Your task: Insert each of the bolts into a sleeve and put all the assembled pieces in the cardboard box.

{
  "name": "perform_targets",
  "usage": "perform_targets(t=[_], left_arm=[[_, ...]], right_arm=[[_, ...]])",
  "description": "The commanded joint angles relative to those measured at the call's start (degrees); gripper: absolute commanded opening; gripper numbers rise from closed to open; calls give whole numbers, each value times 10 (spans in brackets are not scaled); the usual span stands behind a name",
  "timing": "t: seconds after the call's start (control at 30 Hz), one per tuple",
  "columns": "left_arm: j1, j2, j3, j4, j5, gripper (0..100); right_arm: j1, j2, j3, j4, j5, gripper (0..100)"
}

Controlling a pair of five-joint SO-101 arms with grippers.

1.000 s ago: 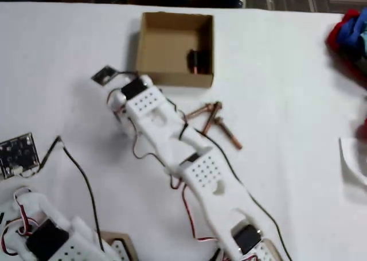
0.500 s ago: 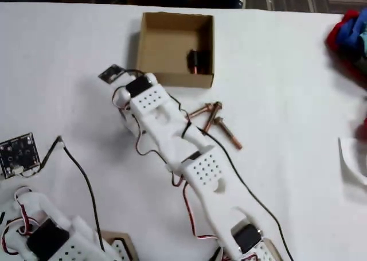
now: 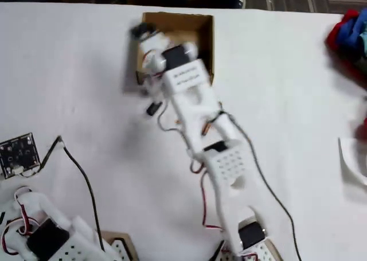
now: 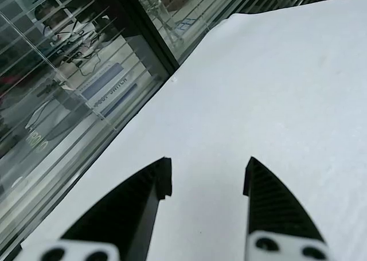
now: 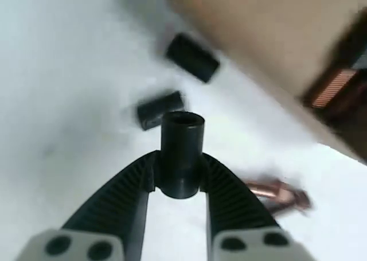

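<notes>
My right gripper (image 5: 179, 168) is shut on an upright black sleeve (image 5: 182, 152), held above the white table. Two more black sleeves (image 5: 192, 57) (image 5: 159, 109) lie below it, and a copper bolt (image 5: 278, 191) lies off to one side. The cardboard box (image 5: 275, 37) is just beyond, with a copper and black piece (image 5: 338, 86) inside. In the high view the right arm (image 3: 189, 94) stretches over the box's (image 3: 203, 20) front left corner, and one sleeve (image 3: 153, 108) lies beside it. My left gripper (image 4: 206, 178) is open over bare table.
A small circuit board (image 3: 18, 154) with a black cable (image 3: 80, 175) lies at the left edge. The left arm's base (image 3: 46, 235) is at the bottom left. Coloured cloth (image 3: 350, 28) and a white object (image 3: 352, 163) sit at the right edge.
The right arm has swung up and to the right, from the table left of the box to over the box's front, and now covers the bolts and the piece in the box.
</notes>
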Motion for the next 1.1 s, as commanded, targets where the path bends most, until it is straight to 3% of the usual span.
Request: perform_targets(t=[0.0, 0.13, 0.27, 0.43, 0.6, 0.83, 1.07], left_arm=[[11, -15, -5, -11, -5, 222], [44, -15, -2, 1, -4, 222], [148, -15, 0, 55, -1, 222], [321, -15, 46, 68, -1, 222], [412, -14, 81, 51, 0, 222], [481, 16, 65, 56, 22, 222], [487, 265, -109, 54, 24, 222]], right_arm=[[35, -153, 58, 13, -1, 20], [70, -318, 217, 11, -16, 20], [101, -487, 426, -47, -18, 21], [176, -721, 822, -242, -18, 20], [262, -919, 1122, -391, -11, 19], [342, -1058, 1282, -436, 43, 19], [352, -1090, 1360, -506, 40, 19]])
